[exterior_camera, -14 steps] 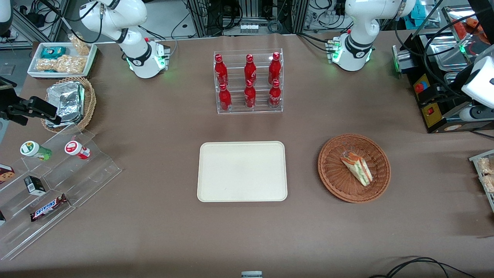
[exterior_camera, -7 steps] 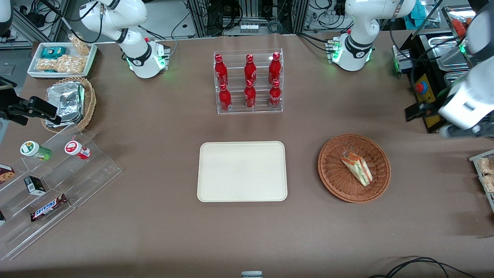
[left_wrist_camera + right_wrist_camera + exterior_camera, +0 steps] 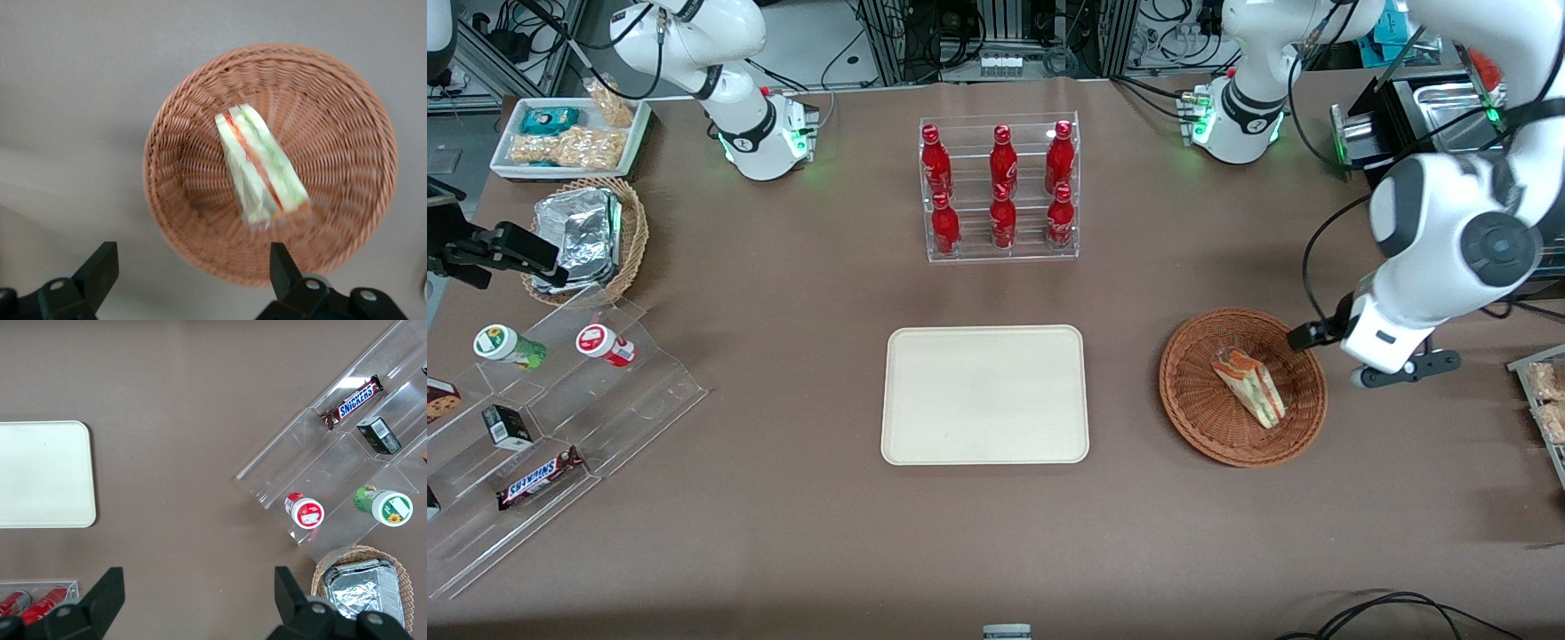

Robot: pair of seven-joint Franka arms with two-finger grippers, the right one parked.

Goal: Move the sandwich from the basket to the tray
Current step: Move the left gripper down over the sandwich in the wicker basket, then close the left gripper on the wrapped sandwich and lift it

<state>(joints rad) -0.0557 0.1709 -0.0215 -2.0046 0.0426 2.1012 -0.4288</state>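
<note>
The sandwich (image 3: 1249, 387) is a wrapped triangular wedge lying in the shallow reddish-brown basket (image 3: 1209, 427). The cream tray (image 3: 984, 394) lies flat beside the basket, toward the parked arm's end. My left gripper (image 3: 1378, 360) hangs above the table at the basket's rim, on the working arm's end, apart from the sandwich. In the left wrist view the gripper (image 3: 190, 267) is open and empty, its fingers (image 3: 100, 267) wide apart, with the basket (image 3: 173, 220) and sandwich (image 3: 260, 167) below. The tray also shows in the right wrist view (image 3: 43, 473).
A clear rack of red bottles (image 3: 1000, 191) stands farther from the front camera than the tray. A stepped acrylic stand (image 3: 560, 418), a tan foil-packet basket (image 3: 591, 236) and a white snack tray (image 3: 569, 133) sit toward the parked arm's end. Black equipment (image 3: 1432, 258) stands near the working arm.
The left arm has swung in from the table's edge toward the basket and lowered; its gripper now hangs at the basket's rim. Sandwich, basket and tray have not moved.
</note>
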